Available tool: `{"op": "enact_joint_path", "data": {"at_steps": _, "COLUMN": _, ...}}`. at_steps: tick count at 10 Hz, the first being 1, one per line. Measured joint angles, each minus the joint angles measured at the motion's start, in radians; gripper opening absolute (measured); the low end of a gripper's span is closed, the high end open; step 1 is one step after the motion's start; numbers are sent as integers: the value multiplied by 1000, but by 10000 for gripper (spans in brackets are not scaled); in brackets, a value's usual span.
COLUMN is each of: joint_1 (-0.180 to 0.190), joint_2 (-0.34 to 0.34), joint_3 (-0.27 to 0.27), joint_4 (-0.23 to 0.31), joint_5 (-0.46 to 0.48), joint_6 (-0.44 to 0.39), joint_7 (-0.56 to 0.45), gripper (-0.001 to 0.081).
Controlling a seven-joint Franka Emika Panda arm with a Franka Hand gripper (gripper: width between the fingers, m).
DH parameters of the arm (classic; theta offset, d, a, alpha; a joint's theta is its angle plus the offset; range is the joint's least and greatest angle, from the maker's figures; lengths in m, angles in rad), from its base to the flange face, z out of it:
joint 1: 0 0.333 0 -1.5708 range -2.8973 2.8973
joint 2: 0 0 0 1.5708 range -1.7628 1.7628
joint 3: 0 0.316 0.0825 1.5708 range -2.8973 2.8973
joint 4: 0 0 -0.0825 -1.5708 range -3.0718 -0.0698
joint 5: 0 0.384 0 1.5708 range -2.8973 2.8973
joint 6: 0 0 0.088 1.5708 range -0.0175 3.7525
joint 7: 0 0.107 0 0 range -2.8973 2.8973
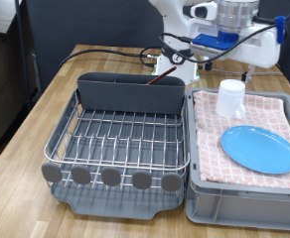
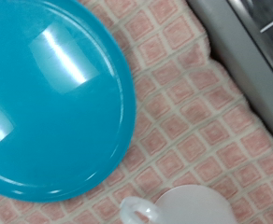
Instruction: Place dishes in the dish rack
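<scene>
In the wrist view, the round light-blue plate (image 2: 48,93) was cut off by the picture's edge, and only the rim and handle of the white mug (image 2: 179,207) showed. The two-finger gripper showed only in the exterior view. The small brown wooden spoon stuck out of the dish rack's tall grey compartment.

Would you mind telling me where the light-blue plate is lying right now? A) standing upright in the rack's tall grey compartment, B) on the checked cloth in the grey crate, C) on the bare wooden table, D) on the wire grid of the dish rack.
B: the light-blue plate lies flat on the checked cloth in the grey crate, near the white mug, while the dish rack holds no dishes.
</scene>
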Motion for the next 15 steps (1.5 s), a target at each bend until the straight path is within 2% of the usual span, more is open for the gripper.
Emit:
{"op": "enact_joint_path", "data": {"at_steps": 2, "joint_1": 6, "joint_2": 0, "joint_3": 37, "joint_4": 16, "joint_5": -6, "joint_6": -13, "joint_7": 44, "gripper": 803}}
{"op": "enact_joint_path", "data": {"at_steps": 5, "joint_1": 10, "joint_2": 9, "joint_3": 46, "joint_4": -10, "joint_5": 20, "joint_6": 91, "joint_7": 0, "gripper": 803}}
{"op": "enact_joint_path", "data": {"at_steps": 9, "joint_1": 10, "joint_2": 42, "joint_3": 17, "joint_4": -110, "joint_5": 181, "joint_6": 297, "joint_7": -182, "gripper": 803}}
{"op": "enact_joint_path", "data": {"at_steps": 12, "joint_1": 20, "joint_2": 98, "joint_3": 9, "joint_4": -150, "joint_5": 390, "joint_6": 430, "joint_7": -403, "gripper": 803}}
{"op": "enact_joint_path", "data": {"at_steps": 14, "joint_1": 21, "joint_2": 139, "joint_3": 12, "joint_4": -150, "joint_5": 467, "joint_6": 467, "joint_7": -490, "gripper": 803}}
{"op": "enact_joint_path", "data": {"at_steps": 15, "joint_1": 21, "joint_2": 139, "joint_3": 12, "joint_4": -150, "joint_5": 465, "joint_6": 466, "joint_7": -486, "gripper": 803}}
